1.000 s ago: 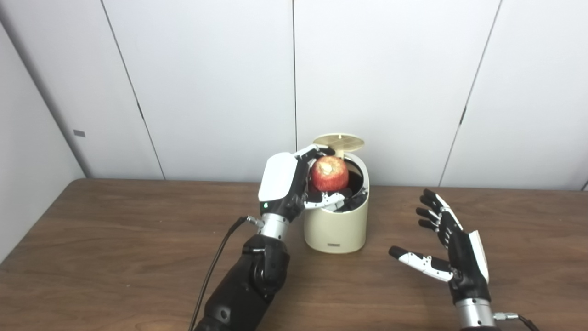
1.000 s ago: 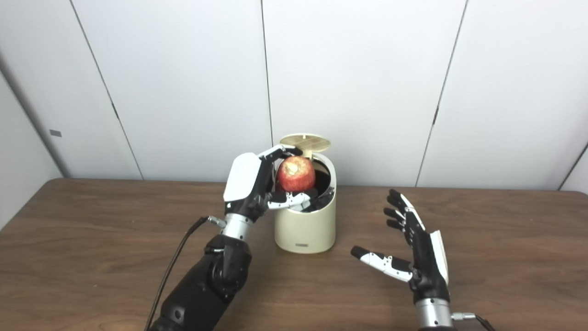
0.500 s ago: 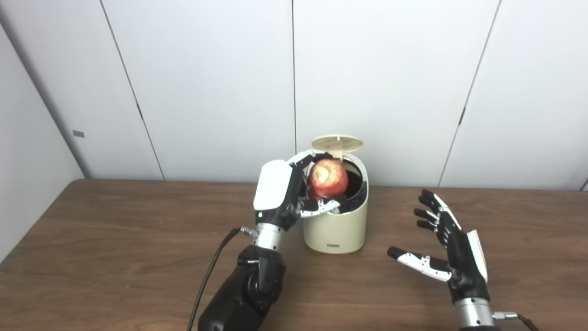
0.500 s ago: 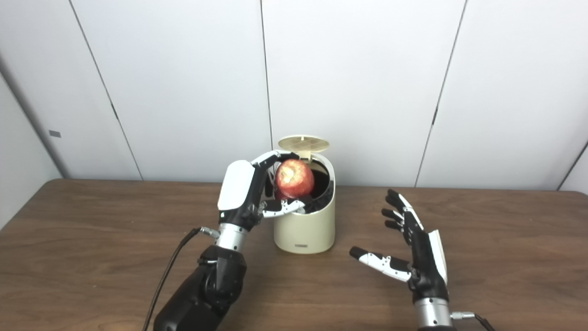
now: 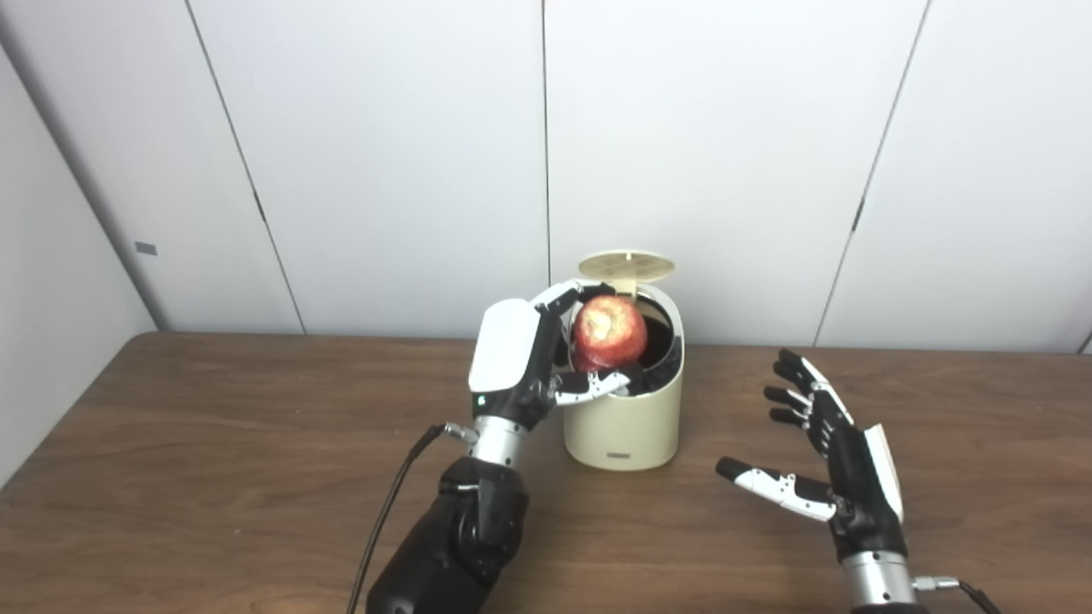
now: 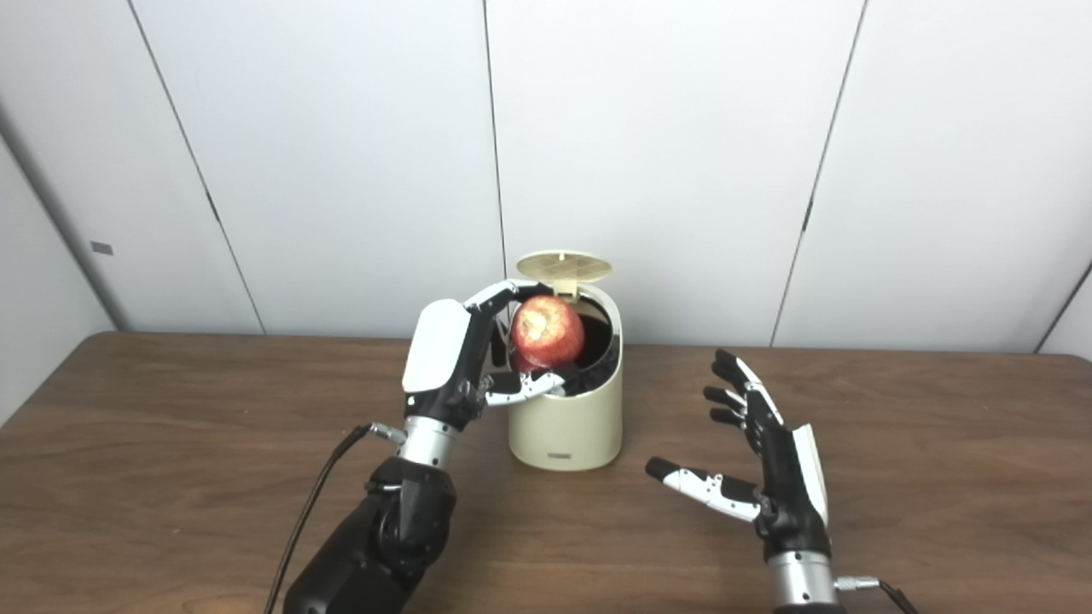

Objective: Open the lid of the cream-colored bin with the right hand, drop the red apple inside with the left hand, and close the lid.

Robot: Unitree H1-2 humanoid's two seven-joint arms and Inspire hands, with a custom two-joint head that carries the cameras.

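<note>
Brown wooden table [image 5: 213,477], white panel wall [image 5: 384,153] behind it. Left arm comes up from the near edge, a black cable [image 5: 388,512] running beside it. Left hand [image 5: 520,362], white back facing left, is raised at the left side of the bin's mouth, fingers [image 5: 563,294] curled round the far side of the red apple [image 5: 609,332], thumb at its near side, so the apple is pinched in that hand. Apple sits over the bin opening, mostly above the rim, pale patch on its upper face; whether its underside touches the rim cannot be told. Cream-colored bin [image 5: 627,422] stands upright on the table near the far wall, about centre, small label low on its near face, dark inside. Lid [image 5: 627,265] is swung up and open at the far side, ribbed underside showing. Right of the bin, well apart from it, right hand [image 5: 832,456] is over the table, palm turned left, fingers spread and pointing away, thumb out toward the bin, holding nothing. Silver wrist at the near edge.
</note>
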